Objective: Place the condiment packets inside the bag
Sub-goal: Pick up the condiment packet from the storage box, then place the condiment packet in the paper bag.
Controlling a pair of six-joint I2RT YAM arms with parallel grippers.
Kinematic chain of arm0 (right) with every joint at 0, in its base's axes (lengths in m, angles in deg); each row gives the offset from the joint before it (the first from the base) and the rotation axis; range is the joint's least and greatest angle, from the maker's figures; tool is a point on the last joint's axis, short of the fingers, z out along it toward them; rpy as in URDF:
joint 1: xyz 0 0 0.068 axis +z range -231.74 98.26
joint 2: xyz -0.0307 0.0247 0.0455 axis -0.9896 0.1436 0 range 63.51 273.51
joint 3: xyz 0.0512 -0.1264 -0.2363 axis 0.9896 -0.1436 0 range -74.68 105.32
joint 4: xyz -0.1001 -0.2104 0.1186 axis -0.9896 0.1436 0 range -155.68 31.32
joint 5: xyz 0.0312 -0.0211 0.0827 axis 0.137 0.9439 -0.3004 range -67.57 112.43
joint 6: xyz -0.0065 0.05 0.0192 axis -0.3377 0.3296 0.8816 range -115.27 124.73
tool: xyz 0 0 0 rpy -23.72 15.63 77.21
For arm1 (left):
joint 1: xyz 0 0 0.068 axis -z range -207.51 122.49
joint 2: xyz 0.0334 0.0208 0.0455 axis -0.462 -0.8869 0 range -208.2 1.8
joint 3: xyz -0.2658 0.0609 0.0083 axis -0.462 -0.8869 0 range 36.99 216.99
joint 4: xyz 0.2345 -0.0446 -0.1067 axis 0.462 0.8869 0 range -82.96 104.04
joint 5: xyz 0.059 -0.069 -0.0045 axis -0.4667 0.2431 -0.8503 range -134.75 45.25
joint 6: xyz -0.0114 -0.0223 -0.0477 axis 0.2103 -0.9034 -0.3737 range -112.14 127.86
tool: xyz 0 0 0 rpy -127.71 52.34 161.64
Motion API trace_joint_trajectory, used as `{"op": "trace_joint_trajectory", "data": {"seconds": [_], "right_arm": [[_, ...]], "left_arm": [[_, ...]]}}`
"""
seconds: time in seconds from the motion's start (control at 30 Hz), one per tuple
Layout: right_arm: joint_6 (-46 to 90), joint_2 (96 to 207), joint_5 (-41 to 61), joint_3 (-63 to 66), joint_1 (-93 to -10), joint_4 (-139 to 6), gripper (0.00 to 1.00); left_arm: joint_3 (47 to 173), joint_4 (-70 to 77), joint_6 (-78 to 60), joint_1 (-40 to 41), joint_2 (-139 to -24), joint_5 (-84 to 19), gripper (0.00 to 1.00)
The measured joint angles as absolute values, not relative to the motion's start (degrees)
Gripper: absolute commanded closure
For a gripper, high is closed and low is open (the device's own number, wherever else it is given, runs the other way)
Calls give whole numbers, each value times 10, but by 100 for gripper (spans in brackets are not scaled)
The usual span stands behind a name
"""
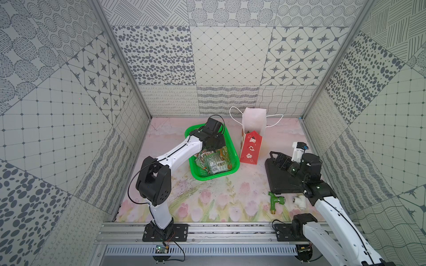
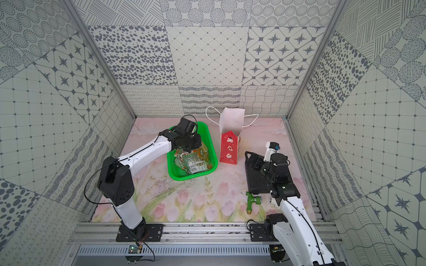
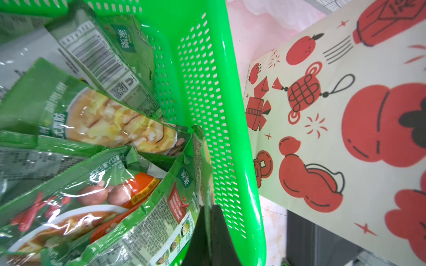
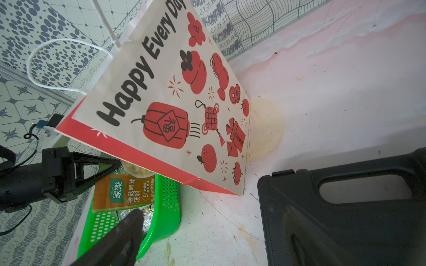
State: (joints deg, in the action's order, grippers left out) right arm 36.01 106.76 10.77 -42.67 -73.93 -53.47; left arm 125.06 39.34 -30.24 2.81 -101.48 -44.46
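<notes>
- The left gripper (image 3: 207, 232) is above the green basket (image 1: 200, 175), its fingers pressed together on the thin edge of one condiment packet (image 3: 201, 156).
- Most of the other condiment packets (image 1: 215, 162) lie heaped in the same basket, green fronts and silvery backs overlapping, and at least one is already in the bag (image 1: 250, 147).
- The basket sits left of centre on the bench (image 1: 219, 195), closer to its back edge than its front.
- The bag stands upright just beside the basket's right side, mouth open and white inside (whether the two touch I cannot tell).
- The right gripper (image 1: 280, 161) hangs over a black case (image 1: 276, 182) near the bench's right edge, fingers wide apart and holding nothing.
- Toward the front right corner lie a green tap fitting (image 1: 275, 201) and a white fitting (image 1: 299, 200), close together.
</notes>
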Motion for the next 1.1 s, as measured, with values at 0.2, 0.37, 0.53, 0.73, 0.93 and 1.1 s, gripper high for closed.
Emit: {"op": "trace_joint_trajectory", "data": {"seconds": [0.2, 0.37, 0.53, 0.73, 0.93, 1.1], "right_arm": [[360, 1066, 114, -427, -739, -534, 3], [360, 1066, 116, -427, -739, -534, 3], [360, 1066, 119, -427, -739, -534, 3], [360, 1067, 122, -427, -739, -534, 3], [360, 1071, 123, -427, -739, -533, 3], [360, 1071, 123, -427, -739, -533, 3]], "left_arm": [[1294, 456, -258, 58, -996, -534, 100], [1342, 497, -221, 82, -980, -602, 100], [1406, 537, -184, 107, -976, -660, 100], [1514, 587, -140, 141, -981, -711, 100], [1642, 625, -99, 171, -1011, -735, 100], [1740, 644, -74, 185, -1046, -727, 100]]}}
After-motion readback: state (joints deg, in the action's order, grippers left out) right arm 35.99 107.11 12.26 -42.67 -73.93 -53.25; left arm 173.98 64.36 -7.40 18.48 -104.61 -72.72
